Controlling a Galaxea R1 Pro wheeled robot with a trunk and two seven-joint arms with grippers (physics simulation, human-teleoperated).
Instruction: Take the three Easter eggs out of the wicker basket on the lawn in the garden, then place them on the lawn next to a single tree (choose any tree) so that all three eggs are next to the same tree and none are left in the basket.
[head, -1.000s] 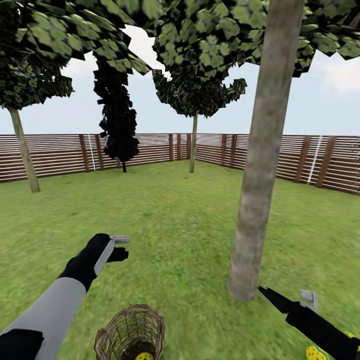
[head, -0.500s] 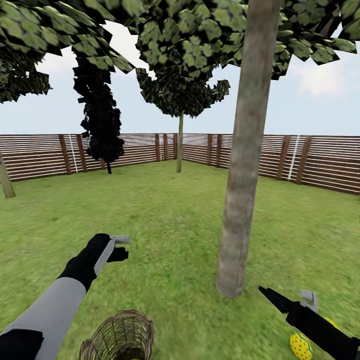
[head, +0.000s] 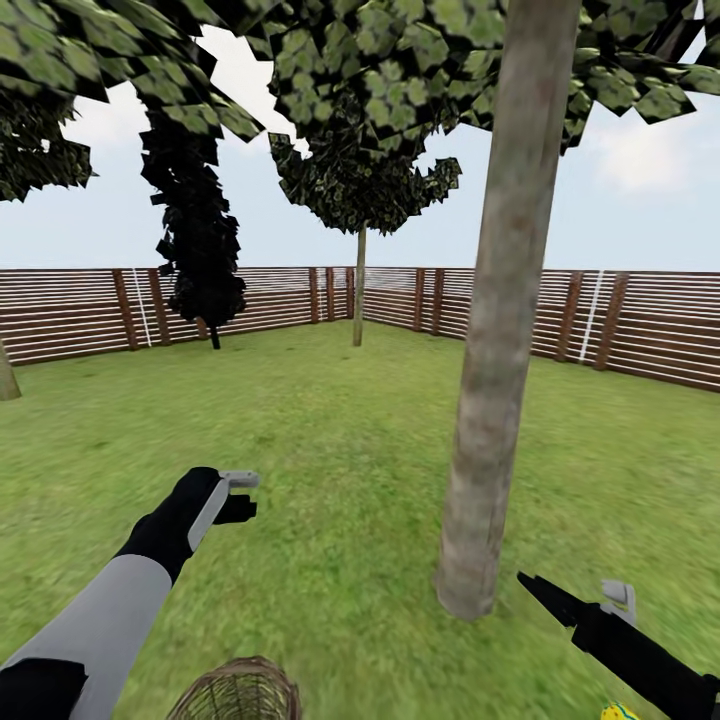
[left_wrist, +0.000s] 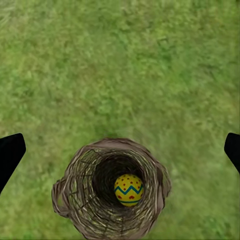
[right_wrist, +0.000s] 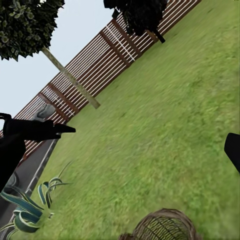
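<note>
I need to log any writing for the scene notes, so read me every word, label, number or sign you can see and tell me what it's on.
There is no readable text. The egg in the wicker basket carries only a blue zigzag and red dots; the fence and tree trunk bear no signs.

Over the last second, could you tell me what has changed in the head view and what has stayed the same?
The camera turned and moved forward: the wicker basket and the Easter egg on the lawn slid toward the picture's lower edge, and the near tree shifted sideways. Those are view shifts, not moves. The left gripper and right gripper kept their poses, holding nothing. One egg lies in the basket.
</note>
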